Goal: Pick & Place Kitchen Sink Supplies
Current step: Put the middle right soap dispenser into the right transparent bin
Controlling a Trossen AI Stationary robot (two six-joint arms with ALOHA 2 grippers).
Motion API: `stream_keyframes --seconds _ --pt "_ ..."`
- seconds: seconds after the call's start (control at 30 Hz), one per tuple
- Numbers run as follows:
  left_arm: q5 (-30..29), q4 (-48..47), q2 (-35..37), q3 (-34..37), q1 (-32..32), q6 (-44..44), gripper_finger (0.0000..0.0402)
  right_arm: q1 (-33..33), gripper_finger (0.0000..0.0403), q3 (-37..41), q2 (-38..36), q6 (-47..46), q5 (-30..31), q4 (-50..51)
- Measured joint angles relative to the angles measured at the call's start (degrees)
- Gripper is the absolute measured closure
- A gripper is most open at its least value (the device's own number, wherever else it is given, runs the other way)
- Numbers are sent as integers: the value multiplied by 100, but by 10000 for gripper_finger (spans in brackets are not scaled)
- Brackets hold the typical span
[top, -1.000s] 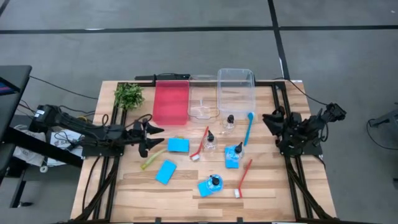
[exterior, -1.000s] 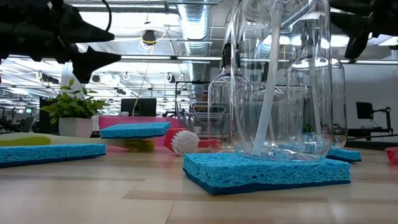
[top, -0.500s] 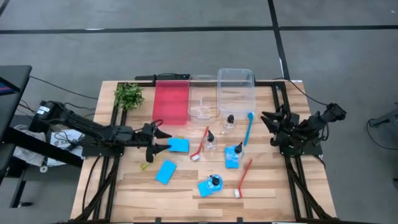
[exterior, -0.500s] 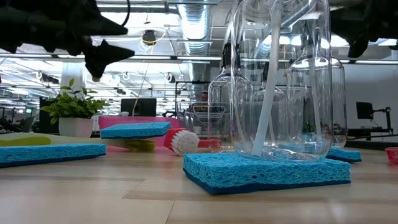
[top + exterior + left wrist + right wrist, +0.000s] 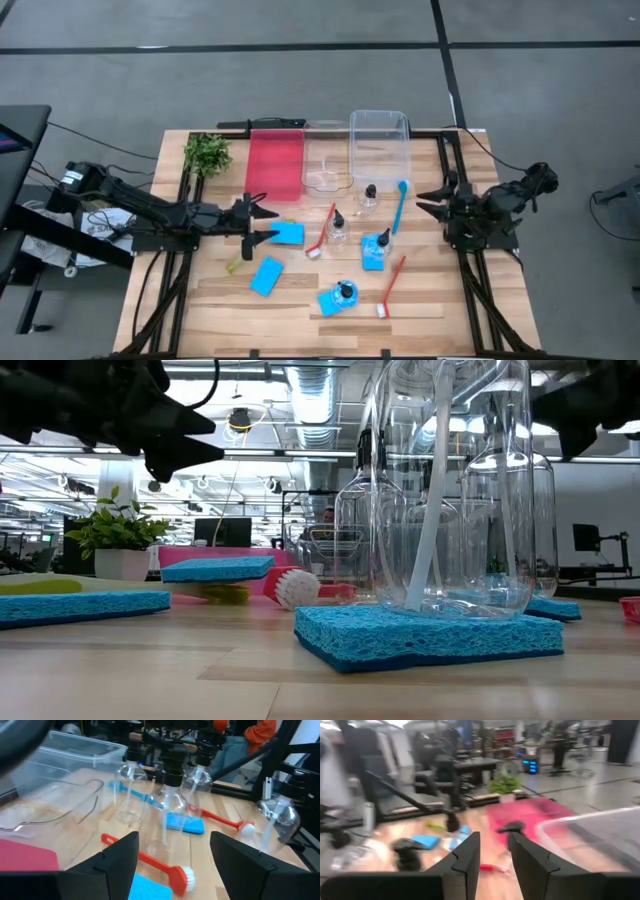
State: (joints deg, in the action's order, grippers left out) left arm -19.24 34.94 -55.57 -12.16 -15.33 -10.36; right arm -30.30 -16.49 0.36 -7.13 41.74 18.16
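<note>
Left gripper [image 5: 266, 221] is hanging over the table with its fingers spread wide and nothing between them, tips just beside the sponge [image 5: 287, 233] lying near the red tray [image 5: 275, 165] (its wrist camera is looking past both fingers at the red brush [image 5: 150, 861] below). Right gripper [image 5: 428, 199] is sitting at the table's right edge, fingers parted a little and gripping nothing, pointing toward the blue brush [image 5: 399, 205]. The rest of the supplies are lying mid-table: three more sponges [image 5: 266, 276], two carrying bottles [image 5: 346, 291], two bottles standing on bare wood by the clear trays [image 5: 379, 136], another red brush [image 5: 391, 284] at the front, yellow-green brush [image 5: 233, 266] partly hidden under the left arm
</note>
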Motion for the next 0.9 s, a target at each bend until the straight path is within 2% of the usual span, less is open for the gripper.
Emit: stream_keyframes --seconds 0.23,0.37,0.43,0.53,0.63,0.9 --pt "-3 6 0 0 346 -2 153 -4 301 61 0 -322 -140 -210" --pt "-4 13 0 0 441 -37 153 -2 301 349 1 509 -175 -1150" --pt "-3 28 0 0 450 -49 153 -2 300 369 2 799 -278 -1267" --pt "-3 30 0 2 450 -56 153 -2 295 370 103 733 -305 -1203" --pt "-3 57 0 2 450 -58 153 -2 271 371 327 538 -567 -1162" --pt "-3 160 0 4 450 -56 153 -4 159 374 1144 12 -1073 -1226"
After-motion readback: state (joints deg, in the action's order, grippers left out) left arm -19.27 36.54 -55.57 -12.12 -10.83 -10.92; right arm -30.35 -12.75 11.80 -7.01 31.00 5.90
